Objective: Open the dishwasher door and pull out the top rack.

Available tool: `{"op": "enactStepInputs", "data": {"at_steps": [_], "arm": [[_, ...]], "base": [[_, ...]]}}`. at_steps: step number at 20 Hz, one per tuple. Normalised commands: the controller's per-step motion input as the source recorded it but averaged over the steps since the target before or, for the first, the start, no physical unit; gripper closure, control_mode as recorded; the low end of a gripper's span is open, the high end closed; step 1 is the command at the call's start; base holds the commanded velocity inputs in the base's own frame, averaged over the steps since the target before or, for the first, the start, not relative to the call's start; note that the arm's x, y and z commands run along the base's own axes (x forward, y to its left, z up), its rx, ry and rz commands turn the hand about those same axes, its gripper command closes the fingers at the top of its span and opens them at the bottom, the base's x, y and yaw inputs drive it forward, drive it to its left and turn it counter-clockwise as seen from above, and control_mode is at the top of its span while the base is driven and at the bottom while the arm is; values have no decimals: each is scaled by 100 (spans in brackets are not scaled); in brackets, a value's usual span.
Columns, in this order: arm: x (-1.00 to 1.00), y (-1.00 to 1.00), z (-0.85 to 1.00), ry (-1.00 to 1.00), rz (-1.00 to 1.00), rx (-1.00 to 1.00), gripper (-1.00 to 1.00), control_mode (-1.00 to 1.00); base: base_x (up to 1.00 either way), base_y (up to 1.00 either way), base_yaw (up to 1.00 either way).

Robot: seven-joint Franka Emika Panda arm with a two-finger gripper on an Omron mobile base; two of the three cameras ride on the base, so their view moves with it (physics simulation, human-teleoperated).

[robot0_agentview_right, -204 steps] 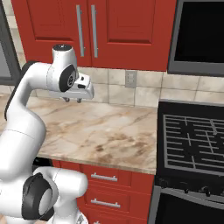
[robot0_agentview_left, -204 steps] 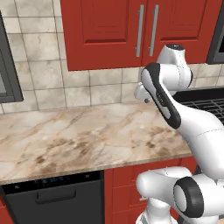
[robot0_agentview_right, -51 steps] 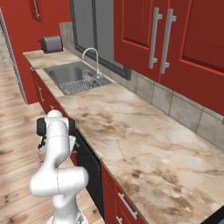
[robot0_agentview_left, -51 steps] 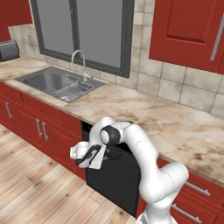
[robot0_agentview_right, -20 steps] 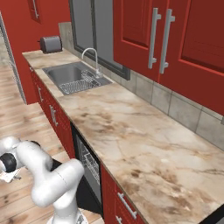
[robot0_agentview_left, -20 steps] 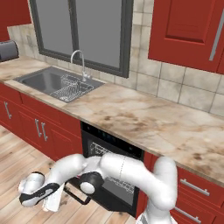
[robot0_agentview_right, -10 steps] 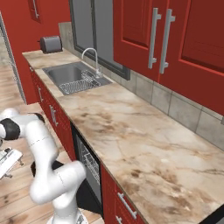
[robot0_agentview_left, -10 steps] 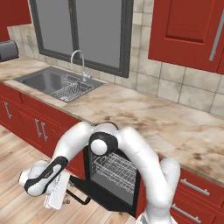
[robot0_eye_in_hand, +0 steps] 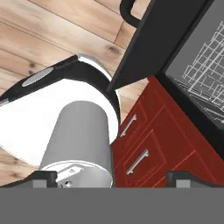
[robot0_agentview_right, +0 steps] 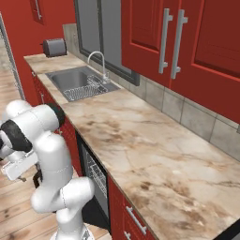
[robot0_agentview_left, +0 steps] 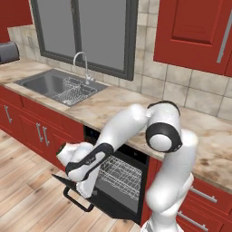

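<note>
Door: the door [robot0_agentview_left: 97, 199] hangs dropped open below the counter [robot0_agentview_left: 113, 102], bar handle [robot0_agentview_left: 77, 200] at its outer edge, so the first step looks done.
Rack: the rack [robot0_agentview_left: 118, 176] sits inside the cavity, not pulled out; its pale wire grid shows in the hand view [robot0_eye_in_hand: 202, 74] too.
Gripper: the gripper [robot0_agentview_left: 86, 188] hovers just above the door's outer edge, jaws spread wide, holding nothing, probably having let go of the handle.
Next: I'd guess it must reach in over the door for the rack's front.
</note>
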Motion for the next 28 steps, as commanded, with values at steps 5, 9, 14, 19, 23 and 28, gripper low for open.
{"op": "enactStepInputs", "data": {"at_steps": [5, 9, 14, 19, 23, 28], "arm": [[36, -58, 42, 24, 0, 22, -100, -100], [88, -21, 0, 29, 0, 1, -100, -100], [96, -8, -42, 46, 0, 0, -100, -100], [89, 0, -59, 58, 0, -2, -100, -100], [26, 2, -75, 16, 0, -24, -100, -100], [16, 8, -67, 0, 1, -34, -100, -100]], "base": [[0, 0, 0], [0, 0, 0], [0, 0, 0], [0, 0, 0], [0, 0, 0], [0, 0, 0]]}}
